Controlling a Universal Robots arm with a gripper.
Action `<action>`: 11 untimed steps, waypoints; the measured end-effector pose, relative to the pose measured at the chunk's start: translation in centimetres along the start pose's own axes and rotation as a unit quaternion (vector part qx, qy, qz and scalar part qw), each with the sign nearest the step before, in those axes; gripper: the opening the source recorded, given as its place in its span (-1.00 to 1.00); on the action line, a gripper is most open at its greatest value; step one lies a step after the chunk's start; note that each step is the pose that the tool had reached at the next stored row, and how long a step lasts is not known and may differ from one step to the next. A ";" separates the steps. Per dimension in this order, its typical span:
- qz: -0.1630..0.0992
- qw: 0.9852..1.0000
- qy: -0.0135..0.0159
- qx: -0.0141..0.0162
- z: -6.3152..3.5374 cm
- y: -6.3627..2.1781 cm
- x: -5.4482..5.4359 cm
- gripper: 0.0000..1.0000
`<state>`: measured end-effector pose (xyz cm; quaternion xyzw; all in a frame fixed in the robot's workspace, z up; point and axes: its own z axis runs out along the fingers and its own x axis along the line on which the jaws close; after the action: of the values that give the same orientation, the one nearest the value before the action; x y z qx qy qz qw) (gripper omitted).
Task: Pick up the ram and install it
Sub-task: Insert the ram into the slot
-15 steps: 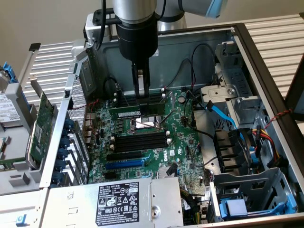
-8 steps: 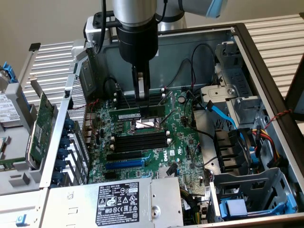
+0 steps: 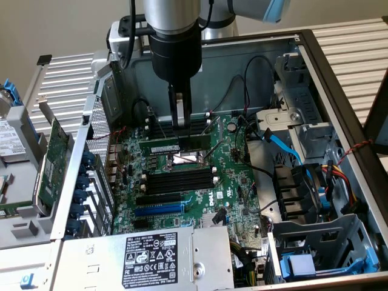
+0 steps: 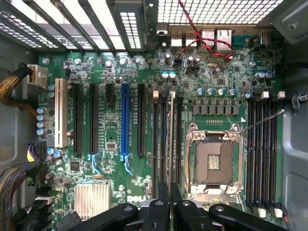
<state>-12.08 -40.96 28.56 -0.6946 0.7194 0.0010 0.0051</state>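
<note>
Over the slots beside the socket, fingers grip the ram mid-length. In the exterior view it runs nine-to-three, parallel with the slots beneath.

A plain beige wall stands behind the open computer case. The case sits on a pale ribbed metal tabletop, its slats showing past the case's 2 far corners. Soft, even light falls on the slats.
</note>
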 end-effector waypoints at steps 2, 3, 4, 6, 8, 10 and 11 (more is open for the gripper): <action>0.000 1.000 0.000 0.000 0.15 0.01 0.0 -0.74; 0.000 1.000 0.000 -0.001 0.24 0.01 0.0 -0.74; 0.000 1.000 0.000 -0.001 0.33 0.01 0.0 -0.74; 0.000 1.000 0.000 -0.002 0.54 0.01 0.0 -0.74; 0.000 1.000 0.001 -0.004 0.78 0.01 0.0 -0.74; 0.000 1.000 0.001 -0.004 0.95 0.01 0.0 -0.74; 0.000 1.000 0.001 -0.005 0.99 0.00 0.0 -0.74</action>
<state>-12.08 -40.96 27.57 -0.6945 0.7194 0.0036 0.0013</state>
